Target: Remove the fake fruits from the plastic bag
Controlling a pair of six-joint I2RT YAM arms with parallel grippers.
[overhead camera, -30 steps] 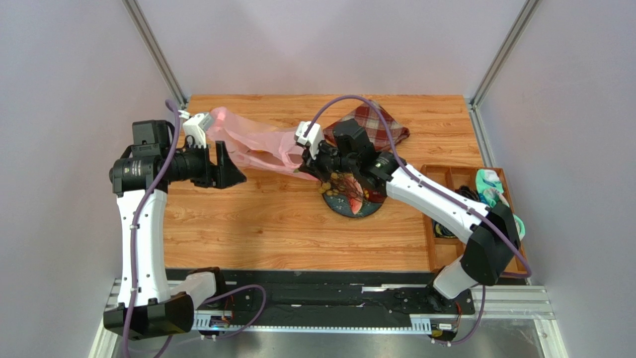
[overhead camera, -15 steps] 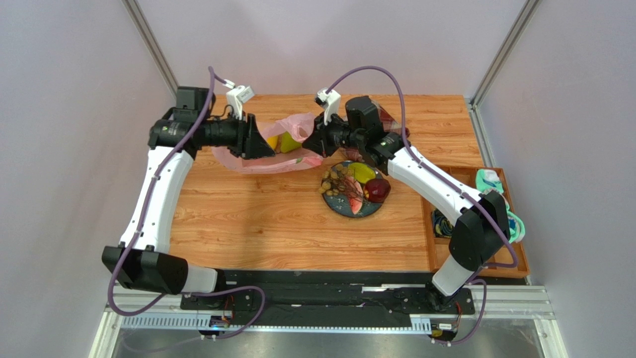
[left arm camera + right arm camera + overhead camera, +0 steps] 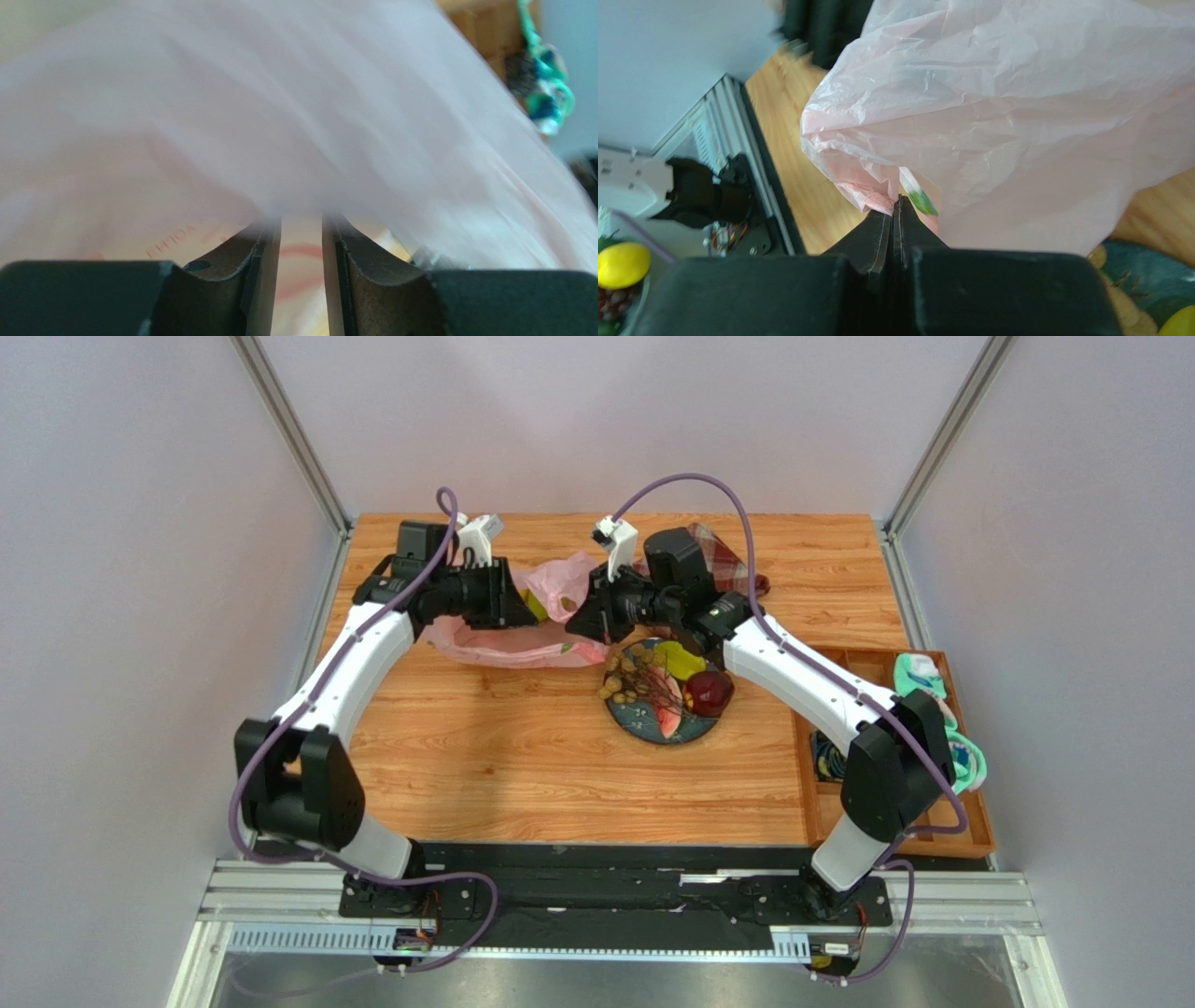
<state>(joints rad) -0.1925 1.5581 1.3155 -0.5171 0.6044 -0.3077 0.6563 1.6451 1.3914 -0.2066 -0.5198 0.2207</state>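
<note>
Plastic bag (image 3: 1032, 105) pinched by closed right pincer (image 3: 896, 206); left pincer (image 3: 302, 225) slightly parted.

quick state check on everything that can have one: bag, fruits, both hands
plastic bag, one edge pinched up, rest lying on the table
yellow-green fruit, inside the bag
plated fruits, out of the bag, on the dark plate
right hand, shut on the bag's edge
left hand, jaws slightly apart, tips hidden by bag film, grip unclear

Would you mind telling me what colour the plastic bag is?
The plastic bag is translucent pale pink, clearest in the right wrist view.
</note>
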